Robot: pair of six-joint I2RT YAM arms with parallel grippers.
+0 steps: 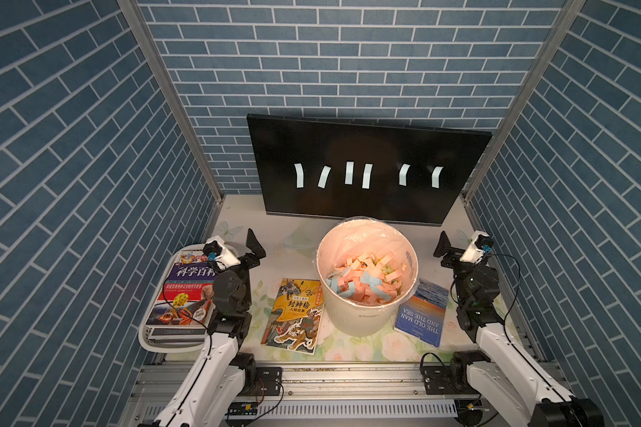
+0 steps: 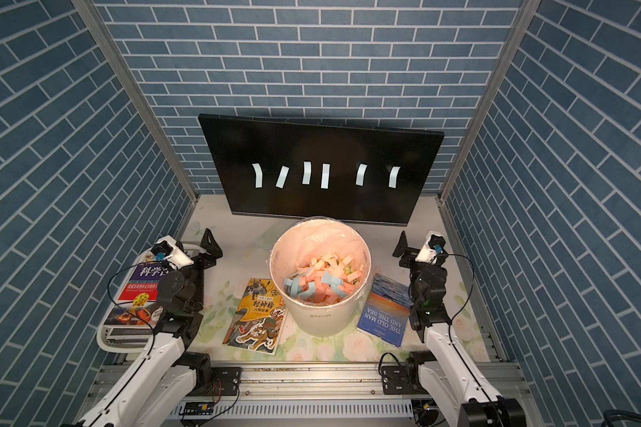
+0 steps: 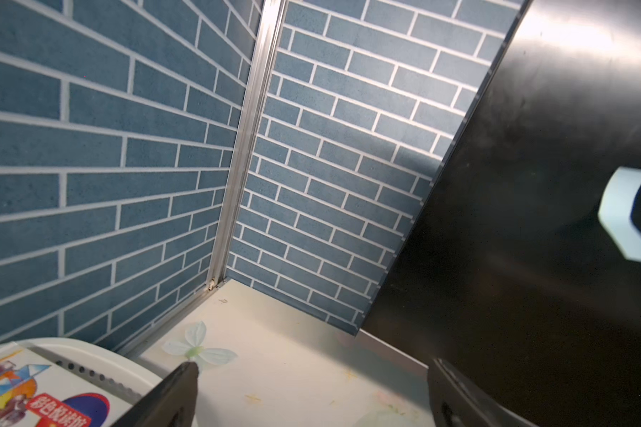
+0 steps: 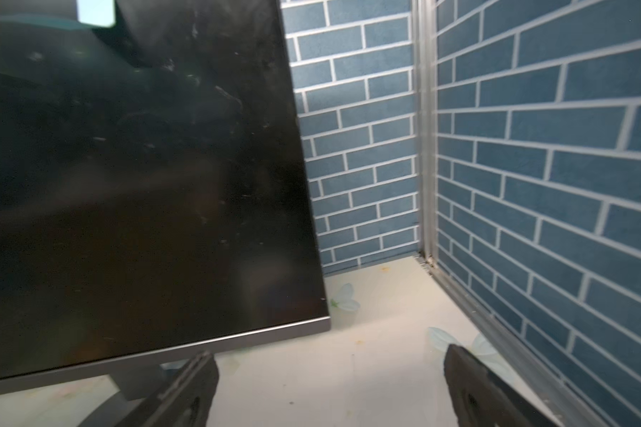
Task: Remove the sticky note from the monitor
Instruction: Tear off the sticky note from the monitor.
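1. In both top views: monitor upright at the back of the bench, screen dark. Six pale sticky notes stuck in a row across the glass. White bin just in front of the screen, holding pink and blue paper scraps. Yellow book flat on the bin's left, blue book on its right. Tray of books at the left edge. Left claw over the tray's far end, right claw near the right wall. Both spread wide, empty, well apart from the screen.
2. Left wrist view: side edge of the monitor, one sticky note on the glass. Black fingers far apart, nothing between them, tray corner beside one.
3. Right wrist view: lower corner of the monitor, stand foot on the bench, part of one sticky note cut off by the frame. Fingers spread, nothing gripped.
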